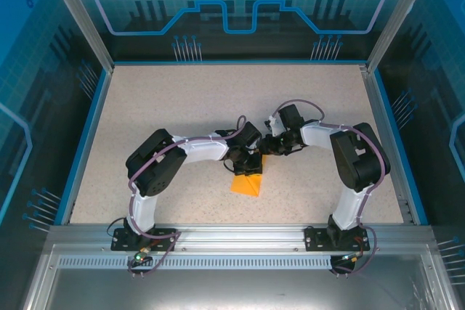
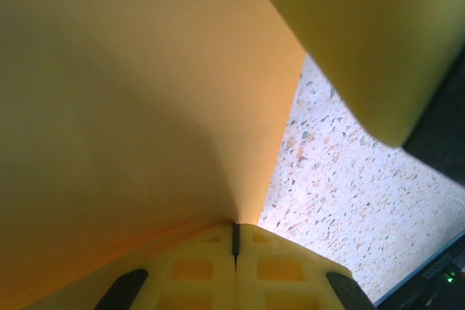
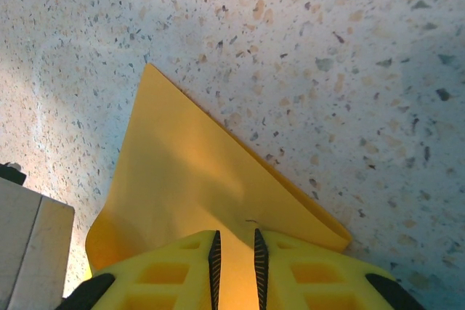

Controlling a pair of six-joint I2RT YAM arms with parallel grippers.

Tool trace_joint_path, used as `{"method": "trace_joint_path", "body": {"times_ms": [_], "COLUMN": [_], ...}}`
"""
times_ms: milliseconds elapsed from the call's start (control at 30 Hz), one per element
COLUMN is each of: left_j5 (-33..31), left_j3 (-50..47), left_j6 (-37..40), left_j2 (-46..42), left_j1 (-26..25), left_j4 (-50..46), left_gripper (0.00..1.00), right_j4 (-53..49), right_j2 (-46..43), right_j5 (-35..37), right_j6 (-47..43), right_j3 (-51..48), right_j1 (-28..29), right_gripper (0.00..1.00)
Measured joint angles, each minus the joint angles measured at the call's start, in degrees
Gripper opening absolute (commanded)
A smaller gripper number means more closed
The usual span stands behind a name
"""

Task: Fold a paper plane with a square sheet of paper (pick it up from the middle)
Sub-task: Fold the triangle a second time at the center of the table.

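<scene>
The square sheet of paper (image 1: 247, 185) is orange and folded into a triangular shape at the middle of the table, one part lifted. My left gripper (image 1: 247, 161) is shut on it. In the left wrist view the sheet (image 2: 131, 107) rises from the closed seam of the left gripper (image 2: 235, 224), and one yellow finger (image 2: 363, 34) of the right gripper hangs at the upper right. My right gripper (image 1: 270, 149) meets the left one above the paper. In the right wrist view the right gripper (image 3: 235, 234) has its jaws a narrow gap apart over the folded sheet (image 3: 182, 179), with orange paper showing in the gap.
The speckled beige table (image 1: 182, 107) has a blue rim (image 1: 86, 143) and clear panels round it. Both arms bend inward from their bases at the near edge. A pale grey block (image 3: 29, 245) sits at the lower left of the right wrist view.
</scene>
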Motion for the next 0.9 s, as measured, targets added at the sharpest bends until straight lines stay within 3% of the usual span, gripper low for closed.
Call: {"method": "trace_joint_path", "body": {"times_ms": [700, 900], "left_j5": [0.02, -0.02], "left_j3": [0.00, 0.00], "left_j6": [-0.02, 0.00], "left_j2": [0.44, 0.48], "left_j1": [0.02, 0.02], "left_j4": [0.85, 0.87], "left_gripper": [0.00, 0.00], "right_j4": [-0.02, -0.74], "right_j2": [0.20, -0.31], "right_j5": [0.26, 1.01], "right_j6": [-0.37, -0.13], "right_j3": [0.00, 0.00], "right_j1": [0.00, -0.07], "right_gripper": [0.23, 0.31]}}
